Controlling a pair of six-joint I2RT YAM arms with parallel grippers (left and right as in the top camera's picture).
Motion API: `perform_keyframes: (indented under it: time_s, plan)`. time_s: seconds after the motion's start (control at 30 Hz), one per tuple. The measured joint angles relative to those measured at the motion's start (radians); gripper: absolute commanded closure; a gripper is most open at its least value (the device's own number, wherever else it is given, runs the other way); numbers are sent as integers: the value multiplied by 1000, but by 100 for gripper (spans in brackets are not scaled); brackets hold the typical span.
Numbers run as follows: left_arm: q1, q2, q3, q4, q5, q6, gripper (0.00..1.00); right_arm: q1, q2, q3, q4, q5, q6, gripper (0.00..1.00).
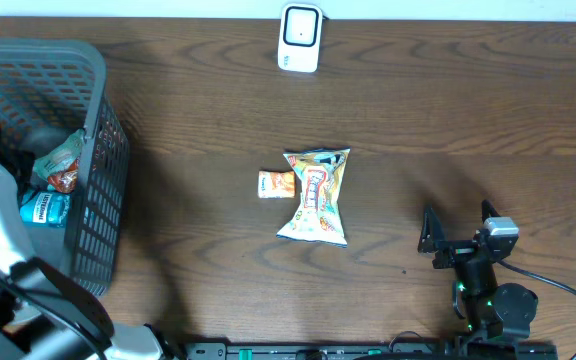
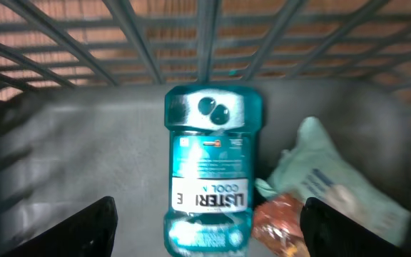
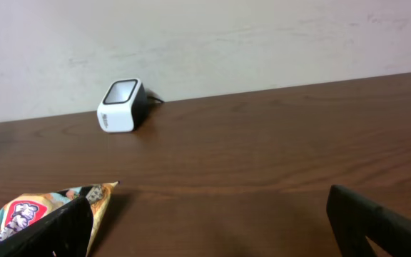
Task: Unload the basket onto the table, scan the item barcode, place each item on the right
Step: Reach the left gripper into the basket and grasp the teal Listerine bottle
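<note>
Teal translucent plastic mouthwash bottle (image 2: 212,164), flat and rectangular, lies label-up in grey mesh plastic basket (image 1: 58,60). Left gripper (image 2: 209,228) is spread wide above it, not touching. Right gripper (image 1: 459,225) gapes, holding nothing, near crinkly snack bag (image 1: 315,195). Boxy white scanner (image 1: 299,38) sits well apart.

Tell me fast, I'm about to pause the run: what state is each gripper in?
Left gripper: open, empty, above the mouthwash bottle lying in the basket.
Right gripper: open, holding nothing.

Inside the basket (image 2: 70,143), the Listerine bottle (image 2: 211,164) lies just below the left gripper (image 2: 207,239); the barcode scanner (image 3: 122,106) stands far ahead-left of the right gripper (image 3: 216,235).
</note>
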Motion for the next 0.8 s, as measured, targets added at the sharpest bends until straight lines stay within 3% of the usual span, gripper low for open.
perform_keyframes:
  time_s: [0.33, 0.8]
  plan:
    - [2, 198, 0, -5, 14, 0, 18, 0, 0, 0, 0, 0, 0, 1]
    - [2, 307, 21, 14, 22, 12, 18, 0, 0, 0, 0, 0, 0, 1]
